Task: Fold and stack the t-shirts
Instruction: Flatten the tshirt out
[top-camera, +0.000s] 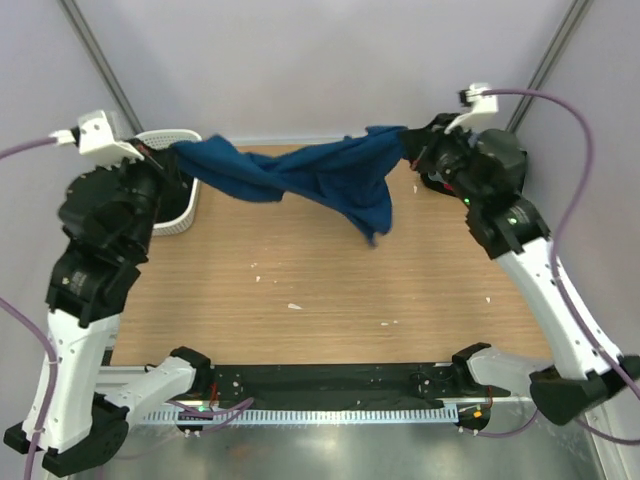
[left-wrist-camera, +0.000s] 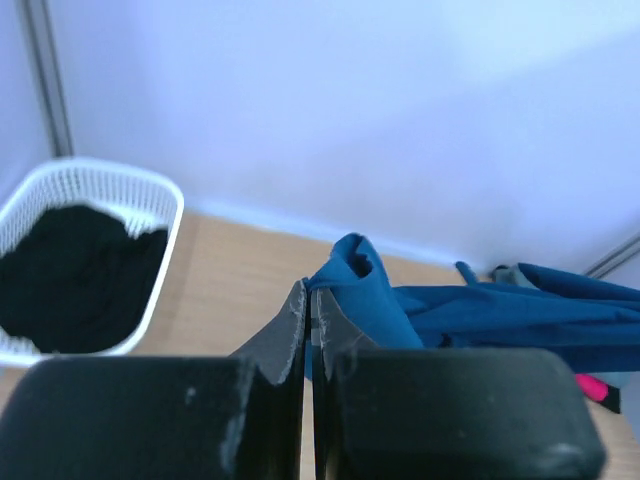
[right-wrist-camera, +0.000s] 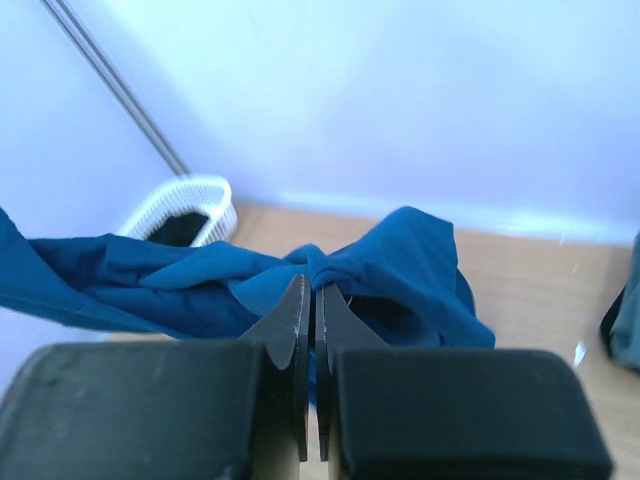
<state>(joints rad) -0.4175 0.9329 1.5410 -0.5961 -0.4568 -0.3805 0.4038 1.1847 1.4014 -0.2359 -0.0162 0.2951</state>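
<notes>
T-shirt (top-camera: 300, 175), navy blue, is hanging stretched above the counter (top-camera: 300, 290), with the left tool (top-camera: 175, 152) and right tool (top-camera: 408, 145) each pinching one end tightly.

Bright, even, diffuse light, cool bluish cast on walls (top-camera: 300, 60), shadows faint and soft on table (top-camera: 330, 290); overhead view sharp on blue shirt (top-camera: 300, 175) folds, wrist views softer, close foreground blurred.

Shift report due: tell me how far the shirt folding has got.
Done: a folded stack shows on the table. In hand: the left gripper and right gripper are shut on the blue t-shirt, hanging bunched between them. Left: laying it flat, folding, stacking; black cloth lies in the white basket.
</notes>
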